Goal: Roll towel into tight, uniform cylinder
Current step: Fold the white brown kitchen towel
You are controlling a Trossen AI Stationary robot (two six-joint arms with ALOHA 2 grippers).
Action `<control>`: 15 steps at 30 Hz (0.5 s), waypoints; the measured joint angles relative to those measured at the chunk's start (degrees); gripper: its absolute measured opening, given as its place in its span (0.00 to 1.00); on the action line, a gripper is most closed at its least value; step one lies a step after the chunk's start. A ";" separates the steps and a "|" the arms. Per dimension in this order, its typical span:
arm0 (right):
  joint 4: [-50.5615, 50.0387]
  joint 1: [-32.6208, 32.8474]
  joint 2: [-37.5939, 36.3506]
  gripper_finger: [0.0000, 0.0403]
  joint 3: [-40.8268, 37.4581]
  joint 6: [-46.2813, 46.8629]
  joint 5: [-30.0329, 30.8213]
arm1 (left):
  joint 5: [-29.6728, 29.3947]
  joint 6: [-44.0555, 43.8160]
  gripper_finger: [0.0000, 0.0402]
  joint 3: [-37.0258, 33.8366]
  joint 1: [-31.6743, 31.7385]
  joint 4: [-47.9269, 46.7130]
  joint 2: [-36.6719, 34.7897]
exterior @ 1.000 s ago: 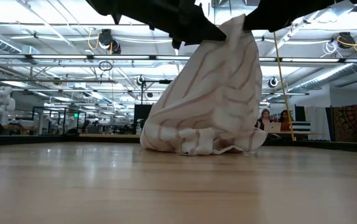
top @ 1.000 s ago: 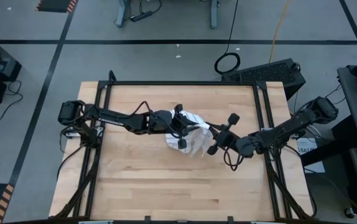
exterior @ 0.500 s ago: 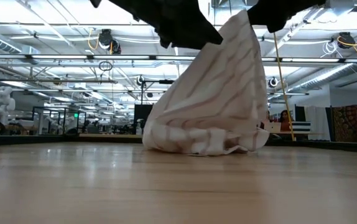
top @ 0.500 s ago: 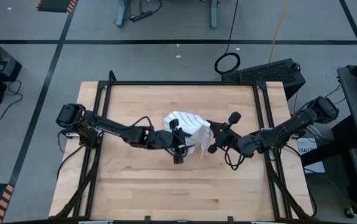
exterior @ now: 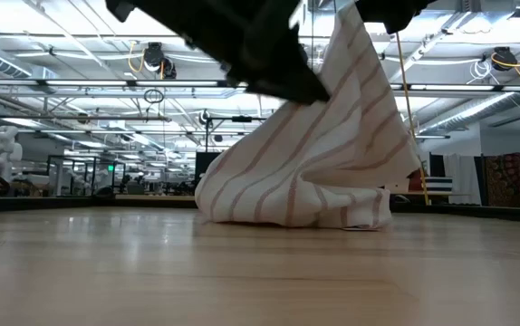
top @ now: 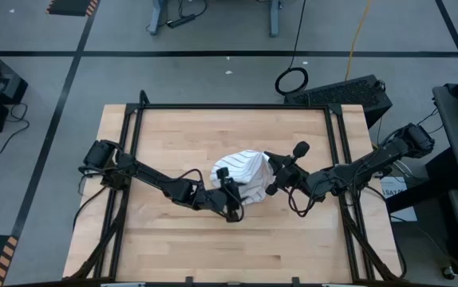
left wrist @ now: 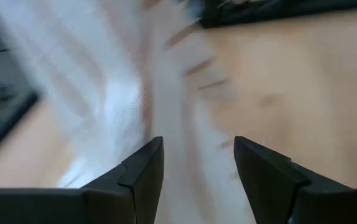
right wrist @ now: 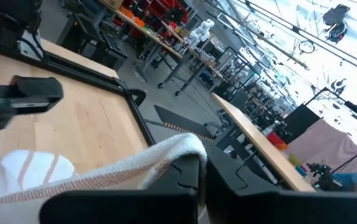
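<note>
The white pinstriped towel [top: 241,169] stands near the middle of the wooden table. It hangs like a tent from its raised right end, and its lower folds [exterior: 287,204] are heaped on the wood. My right gripper [top: 269,170] is shut on that raised end. My left gripper [top: 230,203] is open, low at the towel's near-left side. In the left wrist view its gap [left wrist: 197,165] faces the blurred towel [left wrist: 122,81]. My right gripper pinches a hemmed edge of the towel [right wrist: 178,146] between its two fingers, coming in level from the table's right side. The towel hangs below the hold and slopes down to the left, with its lower part on the table. Whether my left gripper touches the towel, I cannot tell.
Black frame rails [top: 133,159] run along the table's left and right sides. A dark keyboard-like thing [top: 341,92] and a cable coil [top: 291,80] lie on the floor beyond the far right corner. Bare wood [top: 237,247] stretches toward the near edge.
My left gripper has let go of the towel's top and gone down and toward the table's near edge. The towel's left upper part has dropped, so it hangs from my right gripper alone and spreads wider on the wood. My right gripper has risen a little.
</note>
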 joint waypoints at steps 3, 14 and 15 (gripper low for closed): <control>-0.04 0.02 0.00 0.00 0.06 -1.12 1.14 | -6.90 1.03 0.49 -0.02 -0.56 -4.02 -1.58; -0.51 2.31 -1.24 0.00 2.64 -5.38 3.04 | -10.41 5.76 0.49 -0.08 -0.75 -19.02 -7.83; -0.59 2.73 -1.45 0.00 3.03 -5.69 3.28 | -11.10 5.35 0.49 -0.70 -0.68 -20.00 -8.45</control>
